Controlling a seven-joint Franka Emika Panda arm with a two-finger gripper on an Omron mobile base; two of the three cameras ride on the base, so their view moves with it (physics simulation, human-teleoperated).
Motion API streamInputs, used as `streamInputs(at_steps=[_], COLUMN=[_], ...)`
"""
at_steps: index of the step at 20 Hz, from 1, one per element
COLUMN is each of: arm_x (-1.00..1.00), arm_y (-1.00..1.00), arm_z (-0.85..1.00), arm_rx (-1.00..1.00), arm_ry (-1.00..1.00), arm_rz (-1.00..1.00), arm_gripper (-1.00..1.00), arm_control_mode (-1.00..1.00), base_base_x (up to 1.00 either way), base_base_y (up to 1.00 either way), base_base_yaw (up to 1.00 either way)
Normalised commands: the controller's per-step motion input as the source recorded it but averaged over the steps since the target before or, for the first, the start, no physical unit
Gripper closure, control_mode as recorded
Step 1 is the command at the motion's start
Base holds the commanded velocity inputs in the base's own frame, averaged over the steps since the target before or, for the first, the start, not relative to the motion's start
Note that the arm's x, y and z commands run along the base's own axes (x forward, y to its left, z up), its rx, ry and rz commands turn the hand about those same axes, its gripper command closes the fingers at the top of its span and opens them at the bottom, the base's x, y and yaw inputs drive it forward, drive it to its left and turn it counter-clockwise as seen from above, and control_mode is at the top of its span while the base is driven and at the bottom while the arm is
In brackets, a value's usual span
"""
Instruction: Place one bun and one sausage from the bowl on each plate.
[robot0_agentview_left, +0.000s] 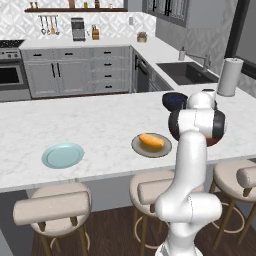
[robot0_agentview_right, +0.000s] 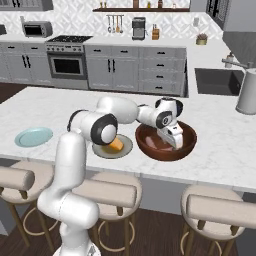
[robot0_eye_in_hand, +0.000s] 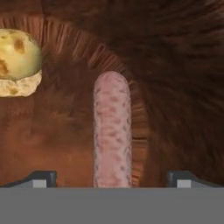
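My gripper (robot0_eye_in_hand: 112, 179) reaches down into the reddish-brown bowl (robot0_agentview_right: 150, 149) and is open. One fingertip (robot0_eye_in_hand: 41, 178) stands on each side of a pink sausage (robot0_eye_in_hand: 112, 127) lying on the bowl's floor, without touching it. A yellow-brown bun (robot0_eye_in_hand: 17, 61) rests further in, to the left in the hand view. From the right base view the gripper (robot0_agentview_right: 172, 144) hangs inside the bowl. The grey plate (robot0_agentview_right: 102, 151) beside the bowl carries an orange bun (robot0_agentview_right: 116, 144), which also shows from the left (robot0_agentview_left: 151, 140). The light blue plate (robot0_agentview_left: 62, 155) lies bare at the counter's left.
A dark navy bowl (robot0_agentview_left: 175, 100) sits behind the grey plate (robot0_agentview_left: 142, 150). A paper towel roll (robot0_agentview_right: 247, 92) stands near the sink (robot0_agentview_right: 217, 80) at the right. Stools (robot0_agentview_left: 52, 207) line the counter's front edge. My arm covers most of the wooden bowl in the left base view.
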Motion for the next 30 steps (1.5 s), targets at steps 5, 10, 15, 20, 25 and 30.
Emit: streamInputs(at_steps=[5,10,15,20,25,30], arm_x=[0.00,-0.07,0.03,-0.29,-0.46,-0.11], arm_y=[0.19,0.18,0.12,0.70,0.23,0.64], arm_z=[-0.42,-0.88,-0.55,-0.27,0.85,0.85], arm_rx=[0.00,-0.09,-0.08,-0.09,0.04,0.04], arm_ry=[0.00,0.01,-0.09,-0.12,-0.45,-0.48], arm_rz=[-0.28,-0.16,-0.01,0.00,0.00,0.06], arm_gripper=[-1.00,1.00,1.00,1.00,1.00,1.00], arm_control_mode=[-1.00,-1.00,-1.00,-1.00,-1.00,-1.00], base_base_x=[0.00,0.00,0.00,0.00,0.00,0.00], base_base_y=[0.00,0.00,0.00,0.00,0.00,0.00], base_base_yaw=[0.00,0.00,0.00,0.00,0.00,0.00])
